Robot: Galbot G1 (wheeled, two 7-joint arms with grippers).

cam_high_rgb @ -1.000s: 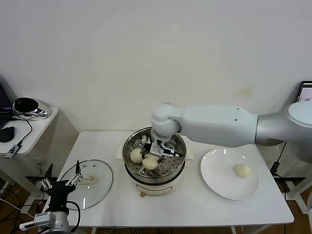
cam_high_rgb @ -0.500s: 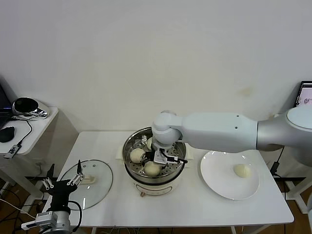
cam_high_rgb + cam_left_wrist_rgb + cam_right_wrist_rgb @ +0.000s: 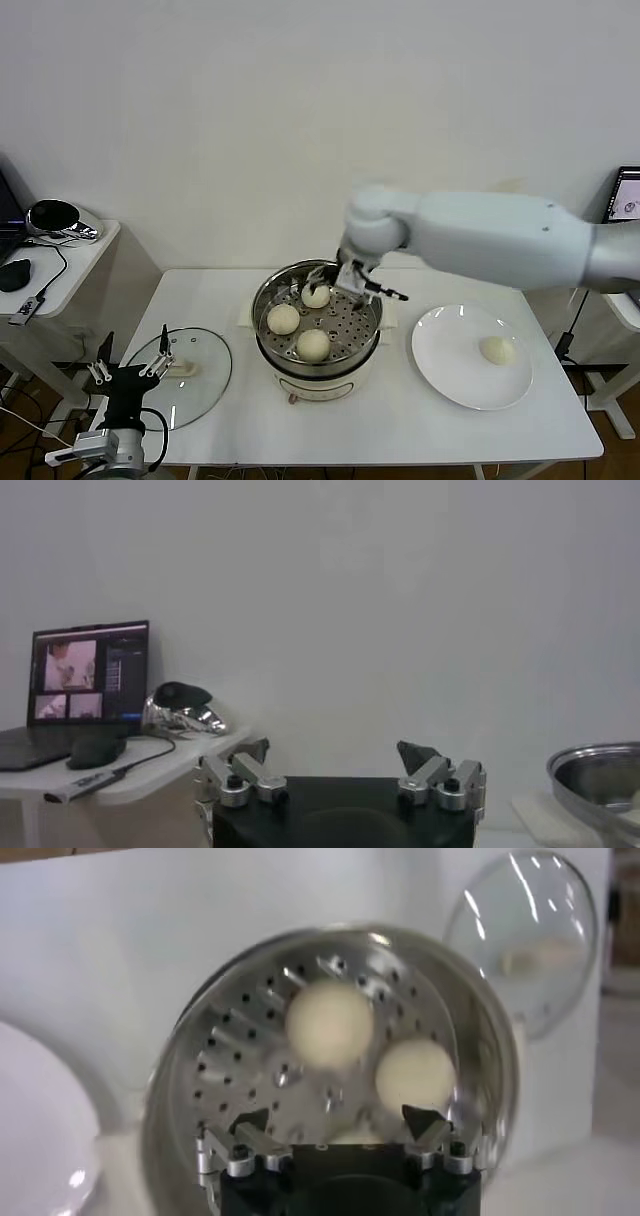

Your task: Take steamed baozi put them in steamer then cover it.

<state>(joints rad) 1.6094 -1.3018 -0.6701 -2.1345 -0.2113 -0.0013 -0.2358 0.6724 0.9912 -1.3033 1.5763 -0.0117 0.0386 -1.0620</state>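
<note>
Three steamed baozi [image 3: 313, 343] sit in the steamer [image 3: 268, 310] at the tabletop's [image 3: 400, 425] centre; a fourth baozi [image 3: 495, 350] lies on the white plate [image 3: 440, 370] toward the right edge. The right gripper [image 3: 352, 279] hovers over the steamer's far rim, fingers [image 3: 251, 1122] spread and empty, the buns just beyond them. To fetch the fourth bun well, clear the rim before crossing and close gently. The cover [image 3: 205, 385] lies near the left edge, with the idle left gripper [image 3: 125, 372], open, beside it.

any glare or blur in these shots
Head view: glare streaks on the plate and lid; right arm soft with motion. Right wrist view: steamer and baozi smeared, bright streak on the lid. Left wrist view: dim, flat light.
</note>
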